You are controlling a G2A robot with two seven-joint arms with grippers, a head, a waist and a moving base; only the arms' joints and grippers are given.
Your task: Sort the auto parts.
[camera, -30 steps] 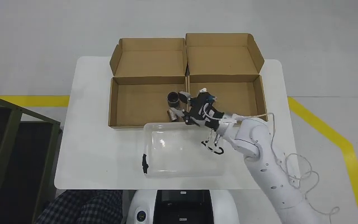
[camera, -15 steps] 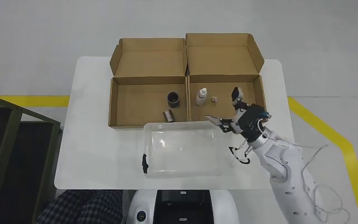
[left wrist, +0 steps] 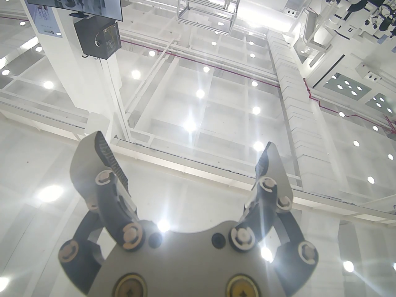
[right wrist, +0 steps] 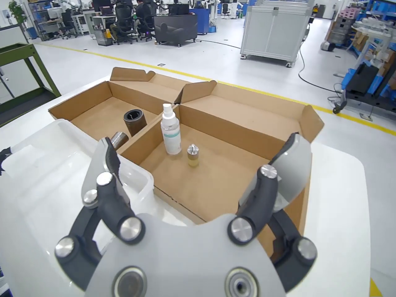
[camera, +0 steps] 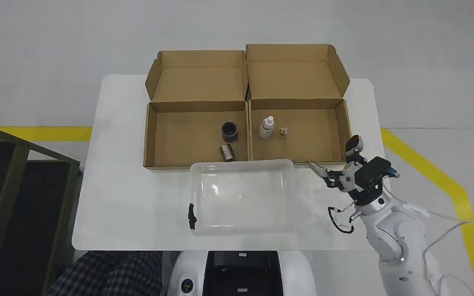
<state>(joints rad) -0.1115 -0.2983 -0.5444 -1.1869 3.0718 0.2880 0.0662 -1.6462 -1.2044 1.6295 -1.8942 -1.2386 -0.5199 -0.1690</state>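
— Status of the right gripper (right wrist: 201, 143)?

— Spread wide, with nothing between its fingers. It hangs above the white table (camera: 118, 185), just off the corner of the right cardboard box (camera: 346, 122) nearest the robot.

— And the left gripper (left wrist: 183, 142)?

— Also wide open and empty. It points up at the ceiling (left wrist: 216, 94).

— Where do the parts sit from the right gripper?

— Straight ahead of its fingertips, on the floor of the right cardboard box, a spray bottle (right wrist: 170, 134) stands upright. A small brass-coloured part (right wrist: 192, 155) stands just beside it, a little nearer the gripper and not touching it.

— Anything farther off?

— Yes, past the walls where the two boxes meet, in the left cardboard box (camera: 148, 137). A dark cylinder (right wrist: 135, 122) stands there with its open end up. A small metal cylinder (right wrist: 119, 139) lies nearer the gripper than the dark one, close to that box's front wall. One finger partly hides it in the right wrist view.

— What about the clear plastic bin (camera: 241, 166)?

— On the gripper's left, with its long side against the front walls of both boxes. Its nearest corner is close to the finger on that side. A black clip (camera: 191, 216) sits on the end wall farthest from the gripper.
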